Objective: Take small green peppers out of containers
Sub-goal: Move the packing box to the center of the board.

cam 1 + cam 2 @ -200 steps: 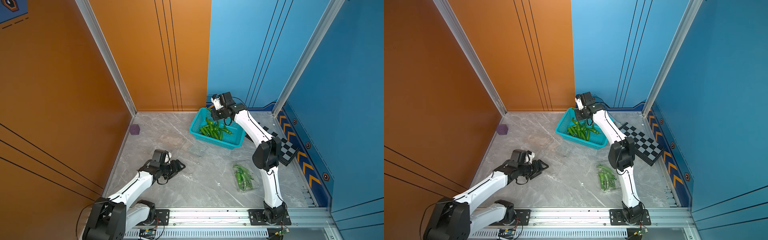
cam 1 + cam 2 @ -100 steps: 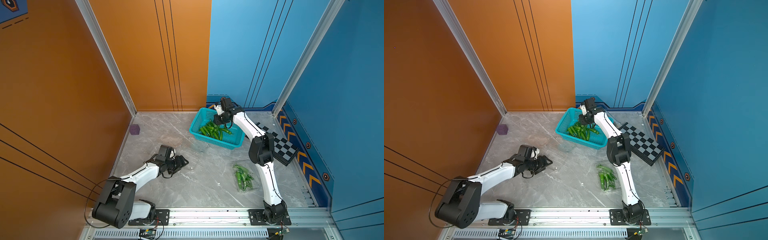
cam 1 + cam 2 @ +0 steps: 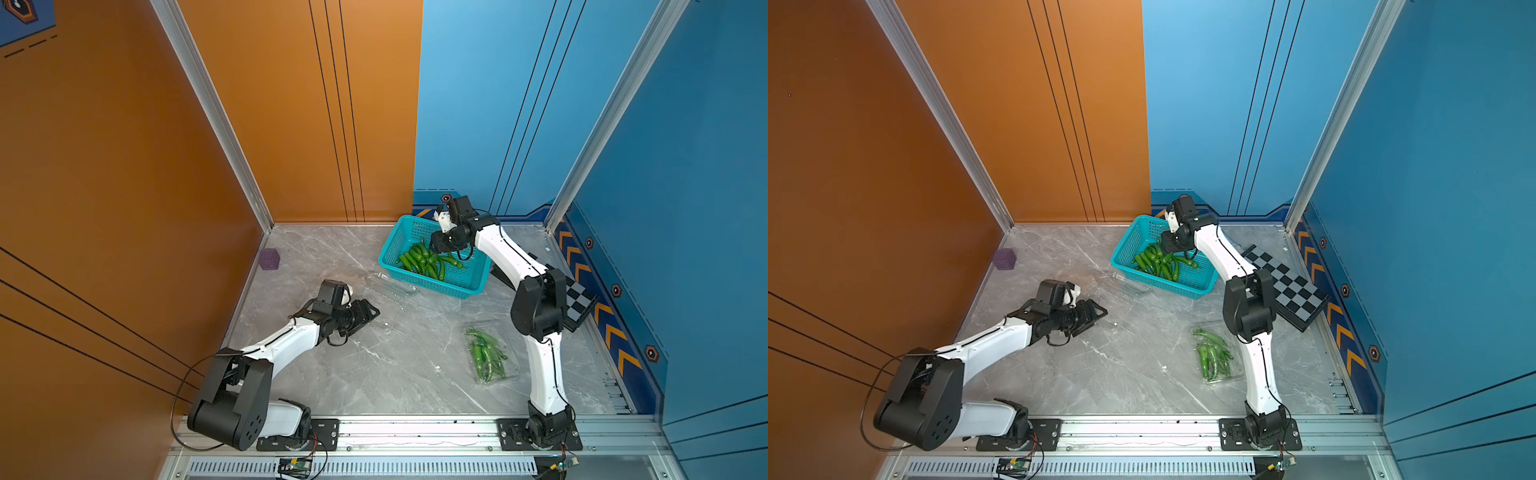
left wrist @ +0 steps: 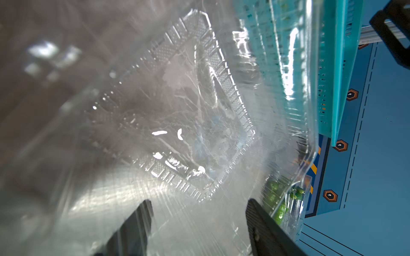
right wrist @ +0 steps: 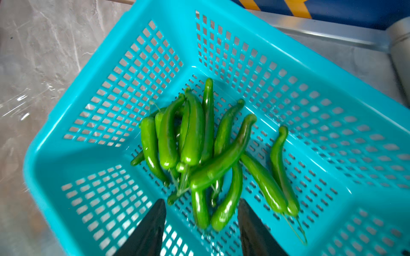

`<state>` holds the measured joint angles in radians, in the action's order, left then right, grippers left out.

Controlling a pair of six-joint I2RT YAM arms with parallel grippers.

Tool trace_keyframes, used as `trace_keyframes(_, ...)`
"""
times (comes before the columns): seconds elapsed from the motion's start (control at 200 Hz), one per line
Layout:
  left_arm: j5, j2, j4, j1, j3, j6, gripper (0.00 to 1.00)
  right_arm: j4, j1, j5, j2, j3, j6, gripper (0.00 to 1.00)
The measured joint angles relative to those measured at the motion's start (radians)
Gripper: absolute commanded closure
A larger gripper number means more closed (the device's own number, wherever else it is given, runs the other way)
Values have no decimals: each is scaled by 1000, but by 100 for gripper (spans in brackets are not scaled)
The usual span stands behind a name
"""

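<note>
Small green peppers point(image 5: 193, 137) in basket point(image 5: 288, 55); left jaws maybe straddling container point(image 4: 177, 106).

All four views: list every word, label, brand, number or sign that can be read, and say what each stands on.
Readable words, letters or numbers: none in any view.
Signs without text: orange-rimmed hexagon badges and orange chevrons on the blue wall's base.
Hexagon emblem on the corner poster: too small to read any lettering.
Teal basket and clear container: no label visible.

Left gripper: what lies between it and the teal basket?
An empty clear container lies between the left gripper and the teal basket; both top views show it.
</note>
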<state>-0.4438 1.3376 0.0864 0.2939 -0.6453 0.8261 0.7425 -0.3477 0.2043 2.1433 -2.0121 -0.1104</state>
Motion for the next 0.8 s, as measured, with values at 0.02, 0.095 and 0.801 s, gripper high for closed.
trace_keyframes(0.02, 3, -12, 7, 0, 0, 0, 30, -3, 0, -3, -40, 35, -2, 44)
trace_keyframes(0.095, 13, -52, 42, 1, 0, -2, 30, -23, 0, -10, -161, 145, -20, 44)
trace_keyframes(0.801, 48, -313, 288, 2, 123, -25, 17, -113, -1, -39, -677, 811, -286, 38)
